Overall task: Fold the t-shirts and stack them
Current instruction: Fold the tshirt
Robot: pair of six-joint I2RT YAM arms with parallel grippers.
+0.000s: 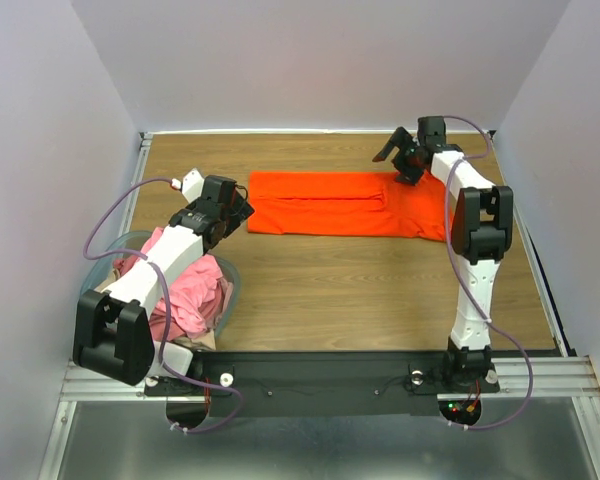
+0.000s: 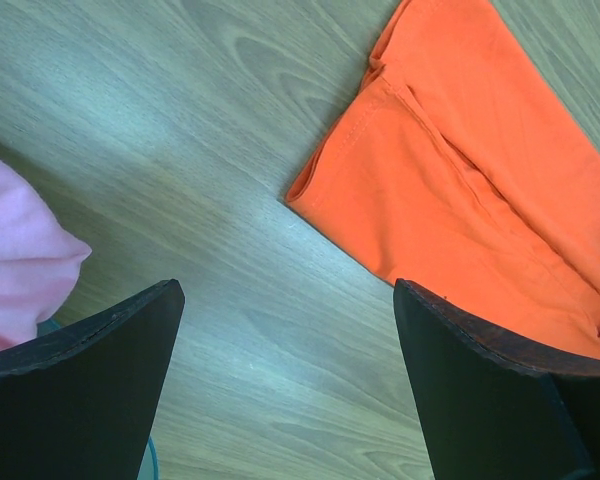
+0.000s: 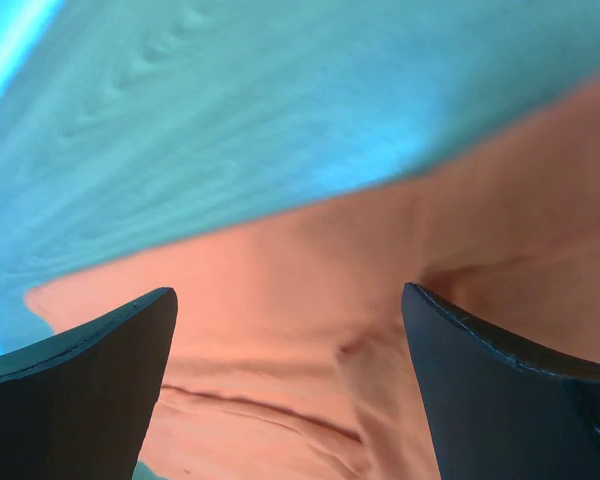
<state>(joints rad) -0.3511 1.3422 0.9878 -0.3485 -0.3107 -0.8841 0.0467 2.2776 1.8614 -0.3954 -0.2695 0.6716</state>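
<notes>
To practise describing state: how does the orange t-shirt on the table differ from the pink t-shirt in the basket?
The orange t-shirt lies flat as a long folded strip; the pink t-shirt is bunched in a heap. The orange one rests on the wooden table; the pink one sits in the clear basket. Both are soft cloth.
</notes>
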